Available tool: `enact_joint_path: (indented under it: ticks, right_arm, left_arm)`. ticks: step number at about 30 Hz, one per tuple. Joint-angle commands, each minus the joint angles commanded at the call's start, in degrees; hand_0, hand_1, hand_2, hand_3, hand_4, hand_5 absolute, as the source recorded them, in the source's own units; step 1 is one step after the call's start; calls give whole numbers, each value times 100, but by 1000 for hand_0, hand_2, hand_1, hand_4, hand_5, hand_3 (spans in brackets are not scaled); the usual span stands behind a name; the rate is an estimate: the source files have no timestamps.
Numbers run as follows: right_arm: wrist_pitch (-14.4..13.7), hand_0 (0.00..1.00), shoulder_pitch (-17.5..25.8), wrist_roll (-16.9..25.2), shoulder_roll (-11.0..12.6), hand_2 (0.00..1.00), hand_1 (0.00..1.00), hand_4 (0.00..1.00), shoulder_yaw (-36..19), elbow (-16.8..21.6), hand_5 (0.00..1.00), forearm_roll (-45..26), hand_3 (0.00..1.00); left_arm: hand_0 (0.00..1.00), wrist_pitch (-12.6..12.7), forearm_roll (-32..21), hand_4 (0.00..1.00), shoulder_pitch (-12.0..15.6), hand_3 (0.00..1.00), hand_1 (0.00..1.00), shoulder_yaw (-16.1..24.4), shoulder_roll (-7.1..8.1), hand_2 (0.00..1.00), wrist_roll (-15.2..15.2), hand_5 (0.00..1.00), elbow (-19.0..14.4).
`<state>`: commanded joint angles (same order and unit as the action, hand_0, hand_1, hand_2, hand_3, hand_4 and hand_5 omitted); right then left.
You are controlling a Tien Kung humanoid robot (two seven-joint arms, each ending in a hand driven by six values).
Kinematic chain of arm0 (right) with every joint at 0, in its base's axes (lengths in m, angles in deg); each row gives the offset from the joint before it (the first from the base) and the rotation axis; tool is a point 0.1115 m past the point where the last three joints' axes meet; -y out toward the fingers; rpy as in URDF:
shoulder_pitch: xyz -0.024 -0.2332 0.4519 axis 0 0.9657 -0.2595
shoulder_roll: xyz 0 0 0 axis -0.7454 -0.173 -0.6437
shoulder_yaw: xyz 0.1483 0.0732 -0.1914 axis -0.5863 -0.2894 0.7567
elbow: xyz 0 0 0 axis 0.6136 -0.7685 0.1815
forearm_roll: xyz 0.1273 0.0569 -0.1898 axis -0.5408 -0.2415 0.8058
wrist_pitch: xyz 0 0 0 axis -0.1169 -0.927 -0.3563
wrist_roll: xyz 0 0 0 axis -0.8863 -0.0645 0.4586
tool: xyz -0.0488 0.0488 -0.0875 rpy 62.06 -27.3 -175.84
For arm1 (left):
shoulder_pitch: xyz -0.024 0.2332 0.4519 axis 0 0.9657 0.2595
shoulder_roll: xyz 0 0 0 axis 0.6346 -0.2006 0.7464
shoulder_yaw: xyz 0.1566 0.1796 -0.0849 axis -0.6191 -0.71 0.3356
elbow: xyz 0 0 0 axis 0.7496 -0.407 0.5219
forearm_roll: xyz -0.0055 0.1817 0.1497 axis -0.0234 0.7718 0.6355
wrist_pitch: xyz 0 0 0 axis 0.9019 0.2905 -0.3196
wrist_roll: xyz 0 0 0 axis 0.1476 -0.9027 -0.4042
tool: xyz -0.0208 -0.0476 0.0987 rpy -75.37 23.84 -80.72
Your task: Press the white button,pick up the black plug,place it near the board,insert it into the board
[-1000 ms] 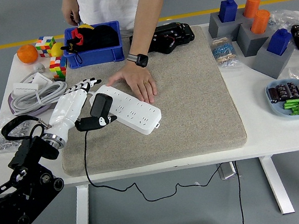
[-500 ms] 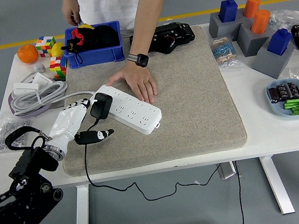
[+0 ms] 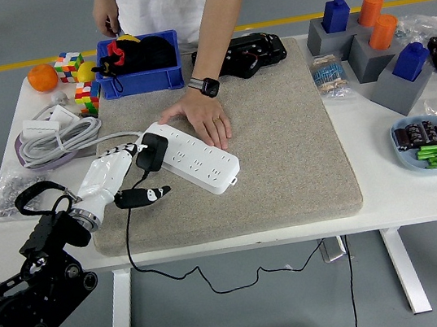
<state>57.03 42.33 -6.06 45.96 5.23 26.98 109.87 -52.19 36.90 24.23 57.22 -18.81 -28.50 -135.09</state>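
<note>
The left hand reaches in from the lower left, fingers loosely open.

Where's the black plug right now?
In the head view the black plug sits at the left end of the white power strip on the grey mat, against the fingers of the robot's left hand.

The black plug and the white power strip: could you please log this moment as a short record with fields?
plug: black plug sits on the left end of the white power strip; seating depth unclear
left hand: left hand beside the plug, fingers relaxed, holding nothing
strip: lies on the grey mat
person: person's hand rests flat on the strip's far edge
</note>
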Motion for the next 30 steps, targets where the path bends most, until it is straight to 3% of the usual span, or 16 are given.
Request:
enact_joint_path:
  ticks: [18, 30]
  right_arm:
    - [1, 591, 18, 1, 4, 637, 593, 664, 18, -2, 411, -4, 589]
    - [0, 592, 14, -3, -8, 637, 594, 665, 0, -6, 411, -8, 589]
  left_arm:
    - [845, -40, -27, 912, -225, 763, 902, -57, -119, 807, 65, 443, 115]
    - [836, -136, -126, 906, -464, 760, 894, -330, -250, 804, 148, 442, 410]
